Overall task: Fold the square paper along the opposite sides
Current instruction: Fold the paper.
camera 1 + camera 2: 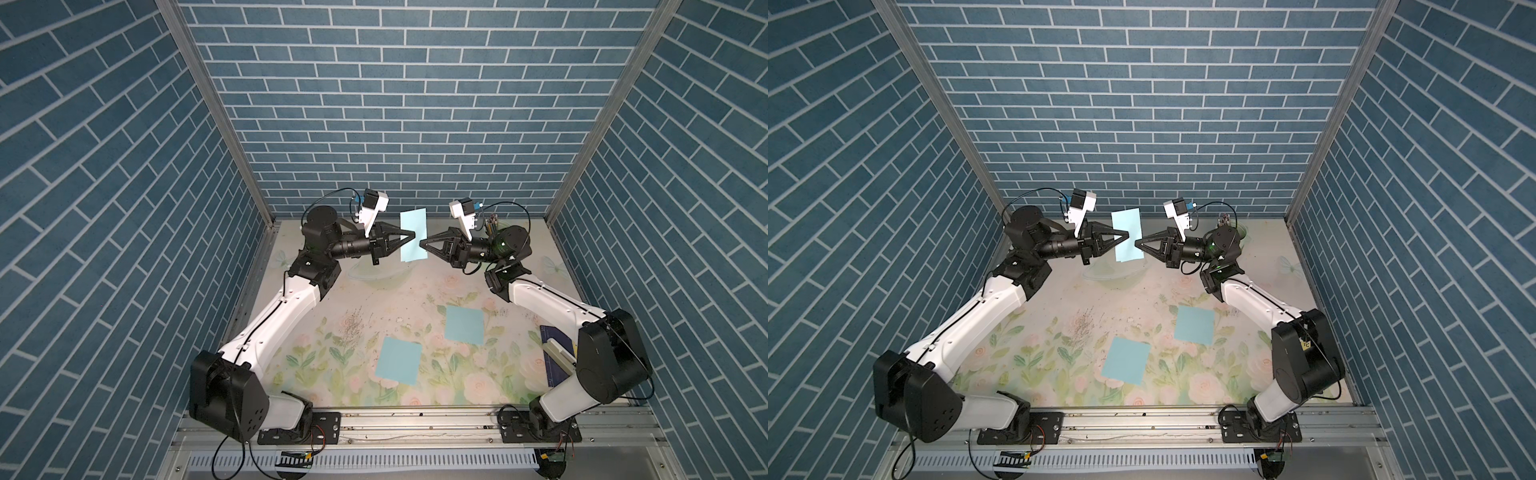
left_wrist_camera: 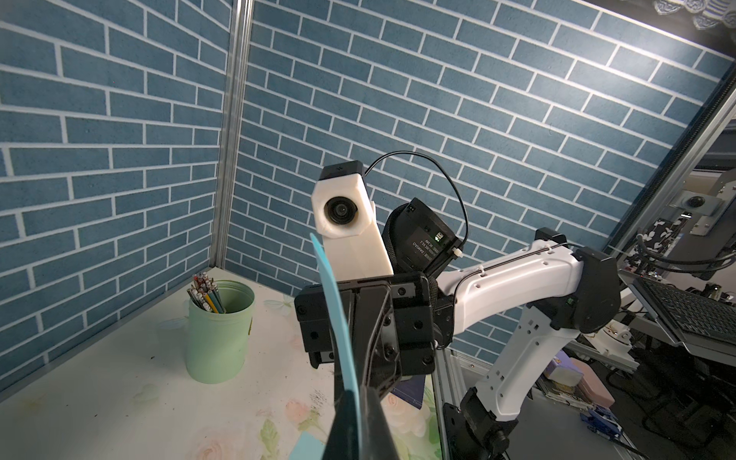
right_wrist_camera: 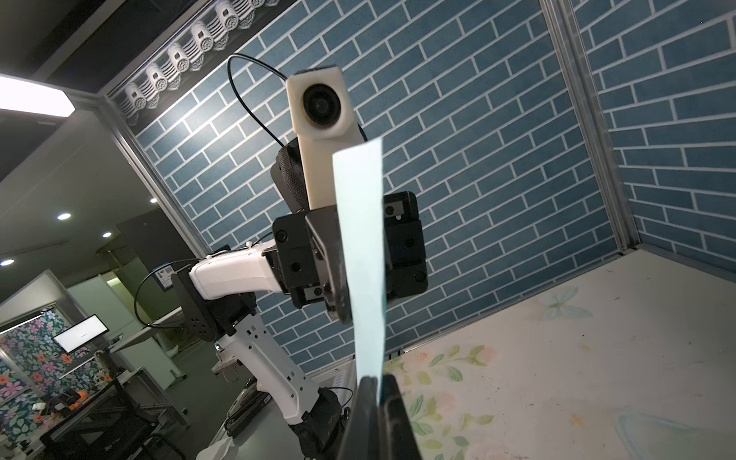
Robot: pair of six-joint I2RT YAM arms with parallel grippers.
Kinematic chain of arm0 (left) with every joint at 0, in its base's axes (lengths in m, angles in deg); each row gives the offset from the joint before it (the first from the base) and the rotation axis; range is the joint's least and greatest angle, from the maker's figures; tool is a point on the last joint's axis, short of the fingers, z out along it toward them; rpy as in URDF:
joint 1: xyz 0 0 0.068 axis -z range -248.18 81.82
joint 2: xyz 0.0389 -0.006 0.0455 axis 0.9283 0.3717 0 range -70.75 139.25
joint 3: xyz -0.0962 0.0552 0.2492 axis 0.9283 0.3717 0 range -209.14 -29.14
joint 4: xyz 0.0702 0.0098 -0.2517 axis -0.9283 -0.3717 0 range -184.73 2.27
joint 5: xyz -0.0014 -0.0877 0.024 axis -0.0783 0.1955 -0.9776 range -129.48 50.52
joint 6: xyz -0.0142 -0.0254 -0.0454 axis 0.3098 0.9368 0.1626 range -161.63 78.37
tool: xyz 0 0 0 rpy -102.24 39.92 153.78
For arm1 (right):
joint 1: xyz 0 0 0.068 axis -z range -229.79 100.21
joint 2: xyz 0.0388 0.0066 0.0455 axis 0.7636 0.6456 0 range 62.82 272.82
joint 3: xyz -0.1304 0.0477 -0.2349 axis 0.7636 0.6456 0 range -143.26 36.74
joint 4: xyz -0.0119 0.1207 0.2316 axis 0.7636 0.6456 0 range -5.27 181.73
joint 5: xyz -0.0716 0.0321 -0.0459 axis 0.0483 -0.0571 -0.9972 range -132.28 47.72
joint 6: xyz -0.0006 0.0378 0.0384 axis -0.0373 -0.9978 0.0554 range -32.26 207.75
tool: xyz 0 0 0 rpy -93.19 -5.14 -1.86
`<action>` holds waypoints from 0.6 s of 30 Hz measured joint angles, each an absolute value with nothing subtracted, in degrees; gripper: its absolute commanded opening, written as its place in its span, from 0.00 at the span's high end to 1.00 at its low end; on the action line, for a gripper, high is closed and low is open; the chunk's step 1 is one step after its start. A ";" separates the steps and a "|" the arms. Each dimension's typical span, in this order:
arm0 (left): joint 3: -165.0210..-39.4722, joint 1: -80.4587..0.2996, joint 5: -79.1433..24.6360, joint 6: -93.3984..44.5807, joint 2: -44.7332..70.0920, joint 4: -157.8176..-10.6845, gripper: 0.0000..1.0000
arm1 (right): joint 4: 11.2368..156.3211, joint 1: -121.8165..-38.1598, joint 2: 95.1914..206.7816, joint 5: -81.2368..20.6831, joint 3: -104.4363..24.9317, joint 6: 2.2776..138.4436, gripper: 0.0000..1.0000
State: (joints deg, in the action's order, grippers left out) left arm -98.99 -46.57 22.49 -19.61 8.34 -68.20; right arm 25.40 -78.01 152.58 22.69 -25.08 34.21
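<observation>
Top views both show the light blue paper [image 1: 414, 222] lifted off the flowered table [image 1: 374, 299]. It stands upright in the air high over the table, between the two arms, and reads as a tall, narrow strip with its long side vertical. Whether it is one layer or doubled over, I cannot tell.

The left claw [image 1: 413, 236] reaches in from one side and the right claw [image 1: 422, 242] from the other. Their tips sit just beside each other at about the strip's middle height, the right tip a little lower. Both claws are pressed together and pinching the paper.

From the left wrist view the paper [image 2: 336, 318] appears almost edge-on, a thin blue blade rising out of the left claw's dark fingers [image 2: 378, 434], which close on it with no gap. From the right wrist view the strip [image 3: 360, 239] climbs from between the right claw's fingers [image 3: 364, 422], which are also clamped on it. Higher up, the left claw's tip meets the strip from the far side.

Two other blue sheets [image 1: 399, 360] [image 1: 464, 324] lie flat on the table nearer the front, apart from each other and well away from the held paper. A green cup [image 2: 220, 330] of pencils stands in the back corner, behind the right arm.
</observation>
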 measured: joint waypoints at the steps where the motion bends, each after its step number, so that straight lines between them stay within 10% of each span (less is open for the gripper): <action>1: -98.99 -46.57 22.49 -19.65 8.34 -68.51 1.00 | 25.25 -78.01 152.45 22.74 -24.78 34.21 1.00; 3: -98.99 -46.57 22.51 -19.74 8.34 -68.97 1.00 | 25.07 -78.01 152.14 22.89 -24.34 34.23 1.00; 6: -98.99 -46.62 22.51 -19.83 8.34 -69.21 1.00 | 24.68 -78.01 151.94 23.48 -23.93 34.01 0.57; 9: -98.99 -46.88 22.49 -19.83 8.34 -69.08 1.00 | 23.76 -78.01 151.92 24.70 -22.66 34.49 0.44; 14: -98.99 -46.94 22.49 -19.83 8.34 -69.06 1.00 | 22.32 -78.01 151.92 26.10 -21.11 34.49 0.61; 16: -98.99 -46.94 22.49 -19.83 8.34 -69.06 1.00 | 21.53 -78.01 151.92 26.48 -20.60 34.73 1.00; 18: -98.99 -46.94 22.49 -19.83 8.34 -69.06 1.00 | 20.74 -77.84 151.92 26.78 -20.14 35.10 1.00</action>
State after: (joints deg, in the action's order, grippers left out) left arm -98.99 -46.94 22.49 -19.83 8.34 -69.06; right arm 20.74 -77.84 151.92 26.78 -20.14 35.10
